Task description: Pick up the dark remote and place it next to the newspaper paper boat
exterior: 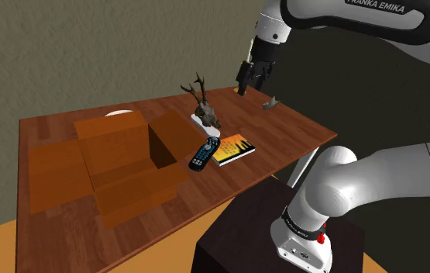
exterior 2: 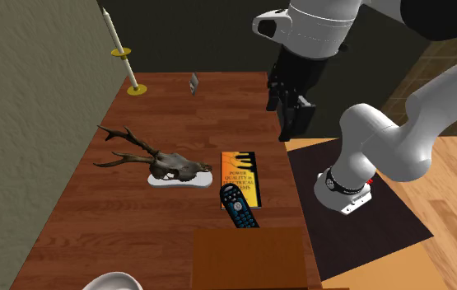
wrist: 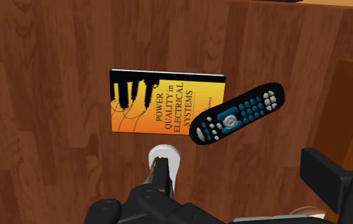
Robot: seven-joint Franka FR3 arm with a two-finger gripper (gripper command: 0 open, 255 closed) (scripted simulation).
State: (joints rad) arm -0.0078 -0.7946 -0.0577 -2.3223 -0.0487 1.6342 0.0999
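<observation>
The dark remote [exterior: 203,154] [exterior 2: 237,206] with blue and grey buttons lies flat on the wooden table [exterior: 66,132], its end resting on the edge of an orange book [exterior: 232,149]. In the wrist view the remote [wrist: 237,114] lies ahead of the fingers, beside the book [wrist: 166,102]. The small grey paper boat [exterior: 270,102] [exterior 2: 193,82] sits near the far table edge. My gripper [exterior: 244,84] [exterior 2: 288,115] [wrist: 245,197] hangs high above the table, open, holding nothing, well apart from both remote and boat.
An antlered skull on a white base [exterior: 204,108] [exterior 2: 173,165] stands beside the book. An open cardboard box [exterior: 128,159] takes up the table's left part, close to the remote. A candle [exterior 2: 123,53] stands in the far corner, a white bowl [exterior 2: 111,282] behind the box.
</observation>
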